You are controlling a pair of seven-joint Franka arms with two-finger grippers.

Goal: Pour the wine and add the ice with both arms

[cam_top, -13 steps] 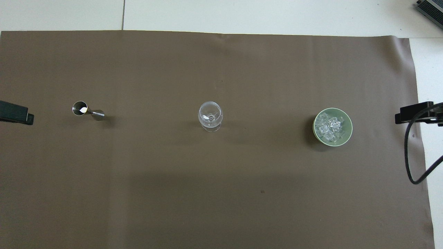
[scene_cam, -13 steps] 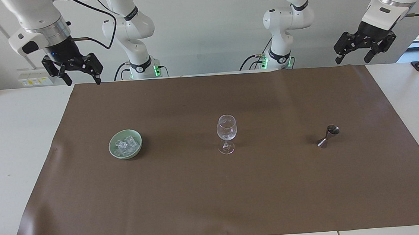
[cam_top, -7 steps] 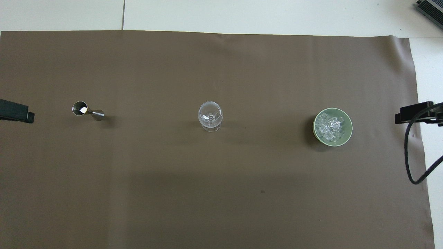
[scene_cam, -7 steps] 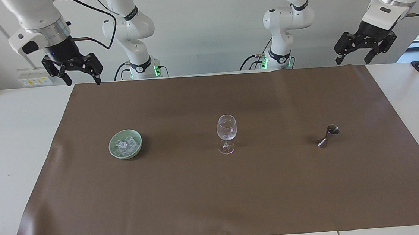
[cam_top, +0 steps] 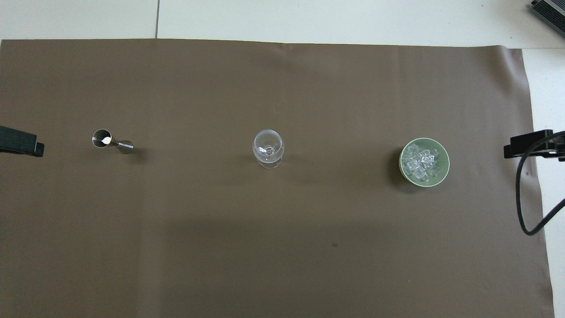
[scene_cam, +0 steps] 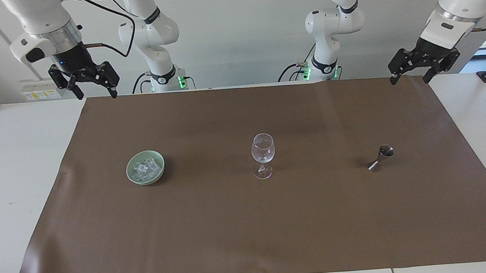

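- Your left hand (scene_cam: pixel 414 74) has dropped a little and drifted in over the brown mat's (scene_cam: pixel 250 222) edge at the left arm's end, about level with the jigger; a second ago it hung slightly higher and farther out. Its fingers are spread wide and hold nothing.
- Your right hand (scene_cam: pixel 91 85) has not shifted. It hovers by the mat's edge at the right arm's end, about level with the bowl, fingers wide apart, empty.
- Nothing on the surface (scene_cam: pixel 11 172) has moved. The pale green bowl (scene_cam: pixel 145 167) with the ice (scene_cam: pixel 145 169) sits toward the right arm's end, the wine glass (scene_cam: pixel 263 161) stands upright mid-mat, and the metal jigger (scene_cam: pixel 381 158) stands tilted-looking toward the left arm's end, all in one row.
- You can read that small drop as the left arm starting its approach, most likely toward the jigger; the right arm waits. No pouring or ice transfer has begun, and the glass looks empty.
- From overhead you see only a dark sliver of the left hand (cam_top: pixel 20 146) at the view's edge and a part of the right hand (cam_top: pixel 529 145) with its cable; the facing view shows the fingers.
- You cannot tell whether the jigger holds liquid: its cup (cam_top: pixel 102 138) shows only a bright glint inside.
- No bottle is visible anywhere.
- The ice cubes blur together, so you cannot count them.
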